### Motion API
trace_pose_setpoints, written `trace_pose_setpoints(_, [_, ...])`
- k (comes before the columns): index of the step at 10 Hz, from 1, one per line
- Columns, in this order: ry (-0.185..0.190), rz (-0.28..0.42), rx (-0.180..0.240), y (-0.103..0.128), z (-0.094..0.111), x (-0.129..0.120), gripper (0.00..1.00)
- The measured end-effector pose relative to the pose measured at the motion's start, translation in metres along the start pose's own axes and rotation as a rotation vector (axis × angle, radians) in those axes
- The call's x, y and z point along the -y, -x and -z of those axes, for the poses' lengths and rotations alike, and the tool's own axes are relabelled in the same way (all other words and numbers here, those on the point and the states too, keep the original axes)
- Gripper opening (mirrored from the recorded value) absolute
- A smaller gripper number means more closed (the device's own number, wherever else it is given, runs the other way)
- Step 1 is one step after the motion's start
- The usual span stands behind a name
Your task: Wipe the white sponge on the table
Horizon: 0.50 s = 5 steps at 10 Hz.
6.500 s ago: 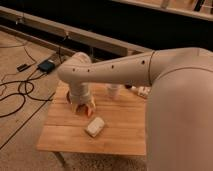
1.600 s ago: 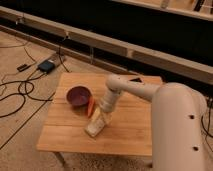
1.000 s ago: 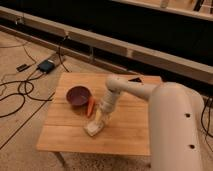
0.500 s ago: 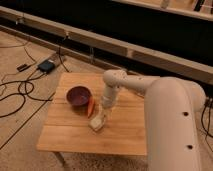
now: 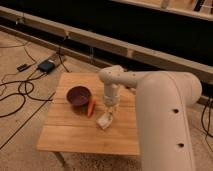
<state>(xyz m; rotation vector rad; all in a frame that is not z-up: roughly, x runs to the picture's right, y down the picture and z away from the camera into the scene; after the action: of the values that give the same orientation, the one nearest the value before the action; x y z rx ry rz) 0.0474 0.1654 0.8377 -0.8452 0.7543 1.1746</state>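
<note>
The white sponge (image 5: 104, 121) lies on the light-wood table (image 5: 65, 137), a little right of the tabletop's middle. My gripper (image 5: 109, 113) points down from the white arm and is shut on the sponge's far end, pressing it against the wood. The fingers cover part of the sponge. The arm reaches in from the right and hides the table's right rear part.
A purple bowl (image 5: 78, 96) stands on the table left of the gripper. An orange carrot (image 5: 91, 106) lies between the bowl and the sponge, close to both. Black cables and a small box (image 5: 46, 66) lie on the floor at the left.
The gripper has slid the sponge a short way to the right and towards the back of the table. Bowl and carrot have stayed put.
</note>
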Motion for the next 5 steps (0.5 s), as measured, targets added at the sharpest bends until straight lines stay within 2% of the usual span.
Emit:
trace_pose_setpoints(2, [-0.039,0.014,-0.04,-0.014,-0.002,0.004,0.0])
trace_pose_setpoints(5, [-0.023,0.051,-0.079,-0.031,-0.008,-0.011,0.0])
